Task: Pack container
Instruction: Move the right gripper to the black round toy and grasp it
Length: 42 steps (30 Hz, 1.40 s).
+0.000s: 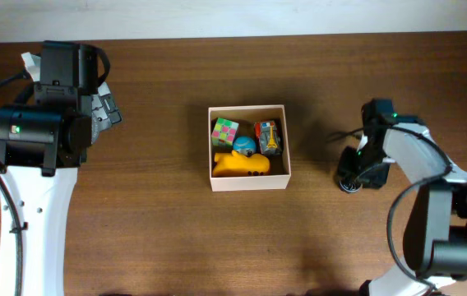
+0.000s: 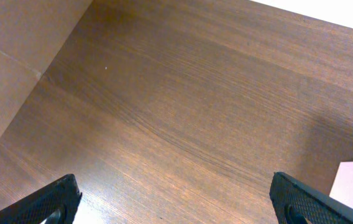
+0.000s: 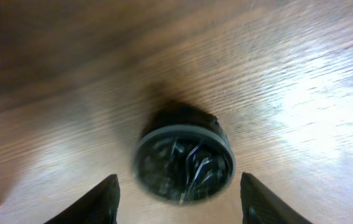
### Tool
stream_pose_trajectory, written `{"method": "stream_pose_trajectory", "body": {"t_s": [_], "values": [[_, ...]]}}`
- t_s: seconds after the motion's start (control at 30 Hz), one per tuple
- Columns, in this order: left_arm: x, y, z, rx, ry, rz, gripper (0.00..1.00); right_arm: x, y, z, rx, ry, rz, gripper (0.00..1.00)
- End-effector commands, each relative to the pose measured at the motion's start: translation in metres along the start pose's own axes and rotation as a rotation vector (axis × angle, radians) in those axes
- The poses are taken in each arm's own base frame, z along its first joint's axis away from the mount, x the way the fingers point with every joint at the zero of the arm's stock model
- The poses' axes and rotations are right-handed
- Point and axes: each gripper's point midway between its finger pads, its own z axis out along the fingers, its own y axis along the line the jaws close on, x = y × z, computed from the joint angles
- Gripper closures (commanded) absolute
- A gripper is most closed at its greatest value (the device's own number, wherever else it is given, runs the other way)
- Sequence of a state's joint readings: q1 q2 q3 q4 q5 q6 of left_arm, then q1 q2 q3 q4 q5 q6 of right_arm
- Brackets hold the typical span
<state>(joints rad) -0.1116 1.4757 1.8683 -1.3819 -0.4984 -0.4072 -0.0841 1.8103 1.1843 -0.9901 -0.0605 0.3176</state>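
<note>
The square white cardboard container [image 1: 248, 181], light and thin-walled, sits mid-surface [image 1: 151, 238] holding toys [image 1: 246, 148]. Right of it a small black round cap [image 3: 184, 163] looks rigid, light and slick: pinch across its rim. Over it the right gripper [image 3: 179, 202] hovers, jaws half open, empty; the left gripper [image 2: 183, 202], left of the container, likewise empty but wide open.

The square white container [image 1: 248, 182], open-topped and upright, holds seemingly four small toys [image 1: 238, 164].

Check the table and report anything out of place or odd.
One thing: a small dark round object lies outside the box, on its right, under the open right gripper. Blur hides what it is. The toys in the box look settled; nothing looks spilled or damaged.
</note>
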Motion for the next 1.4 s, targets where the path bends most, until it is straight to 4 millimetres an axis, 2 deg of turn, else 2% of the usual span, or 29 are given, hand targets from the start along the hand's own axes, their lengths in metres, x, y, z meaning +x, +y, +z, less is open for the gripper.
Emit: {"method": "stream_pose_trajectory", "body": {"t_s": [0.0,0.03,0.1,0.17,0.27,0.37,0.47,0.57,0.77,1.03,1.23,1.37], "values": [[0.000,0.003,0.001,-0.017,-0.002,0.012,0.01,-0.028,0.024,-0.069,-0.043,-0.199,-0.084,0.43],[0.000,0.003,0.001,-0.017,-0.002,0.012,0.01,-0.030,0.031,-0.084,-0.051,-0.233,-0.099,0.43],[0.000,0.003,0.001,-0.017,-0.002,0.012,0.01,-0.034,0.038,-0.102,-0.057,-0.279,-0.117,0.30],[0.000,0.003,0.001,-0.017,-0.002,0.012,0.01,-0.036,0.039,-0.108,-0.055,-0.294,-0.117,0.27],[0.000,0.003,0.001,-0.017,-0.002,0.012,0.01,-0.031,0.024,-0.086,-0.019,-0.228,-0.086,0.25],[0.000,0.003,0.001,-0.017,-0.002,0.012,0.01,-0.024,0.012,-0.054,0.005,-0.155,-0.054,0.18],[0.000,0.003,0.001,-0.017,-0.002,0.012,0.01,-0.014,0.006,-0.017,0.002,-0.081,-0.041,0.18],[0.000,0.003,0.001,-0.017,-0.002,0.012,0.01,-0.010,0.005,0.001,0.007,-0.058,-0.041,0.17],[0.000,0.003,0.001,-0.017,-0.002,0.012,0.01,-0.014,0.003,0.018,0.019,-0.046,-0.039,0.18],[0.000,0.003,0.001,-0.017,-0.002,0.012,0.01,-0.011,0.002,0.041,0.031,0.011,-0.036,0.27],[0.000,0.003,0.001,-0.017,-0.002,0.012,0.01,-0.006,0.001,0.042,0.033,0.033,-0.036,0.31],[0.000,0.003,0.001,-0.017,-0.002,0.012,0.01,0.001,-0.001,0.042,0.042,0.062,-0.034,0.38]]}}
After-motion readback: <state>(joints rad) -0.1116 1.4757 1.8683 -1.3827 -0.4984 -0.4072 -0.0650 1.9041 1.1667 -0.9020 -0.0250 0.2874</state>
